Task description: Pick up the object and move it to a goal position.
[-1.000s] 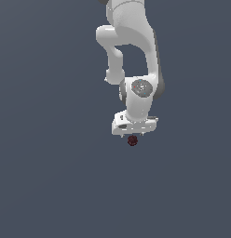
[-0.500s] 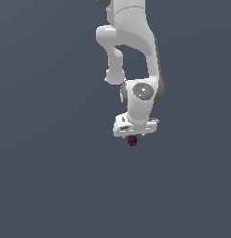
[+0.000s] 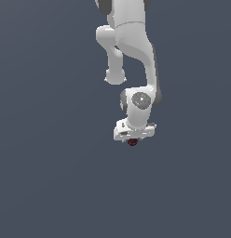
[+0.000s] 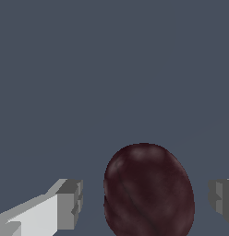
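The object (image 4: 148, 193) is a dark red, roundish lump with dark mottling. In the wrist view it fills the space between my two fingers, with a clear gap to the finger (image 4: 65, 205) on one side and to the finger (image 4: 221, 197) on the other. My gripper (image 4: 146, 200) is open around it and touches it on neither side. In the exterior view the object (image 3: 132, 142) peeks out just below the white gripper (image 3: 133, 138), which points straight down over it.
The white arm (image 3: 133, 51) rises from the gripper to the top of the exterior view. All around is a plain dark grey-blue floor (image 3: 52, 176) with no other objects in view.
The gripper has come down a little over the object, so less of the lump shows below the hand. The object has not moved.
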Action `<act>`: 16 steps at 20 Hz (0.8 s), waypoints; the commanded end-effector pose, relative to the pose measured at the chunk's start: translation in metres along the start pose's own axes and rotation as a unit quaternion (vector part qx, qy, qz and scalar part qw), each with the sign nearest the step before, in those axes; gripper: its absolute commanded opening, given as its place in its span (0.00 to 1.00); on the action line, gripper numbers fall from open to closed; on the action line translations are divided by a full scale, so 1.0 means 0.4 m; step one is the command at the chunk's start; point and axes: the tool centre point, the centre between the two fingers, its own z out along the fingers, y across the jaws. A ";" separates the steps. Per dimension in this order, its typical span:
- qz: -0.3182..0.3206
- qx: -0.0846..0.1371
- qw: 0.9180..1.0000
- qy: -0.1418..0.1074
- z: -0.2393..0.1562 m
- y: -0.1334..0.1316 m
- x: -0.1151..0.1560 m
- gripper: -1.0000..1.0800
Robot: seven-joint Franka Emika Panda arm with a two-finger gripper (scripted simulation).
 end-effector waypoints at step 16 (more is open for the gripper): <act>0.000 0.000 1.000 0.001 0.000 0.003 0.004 0.00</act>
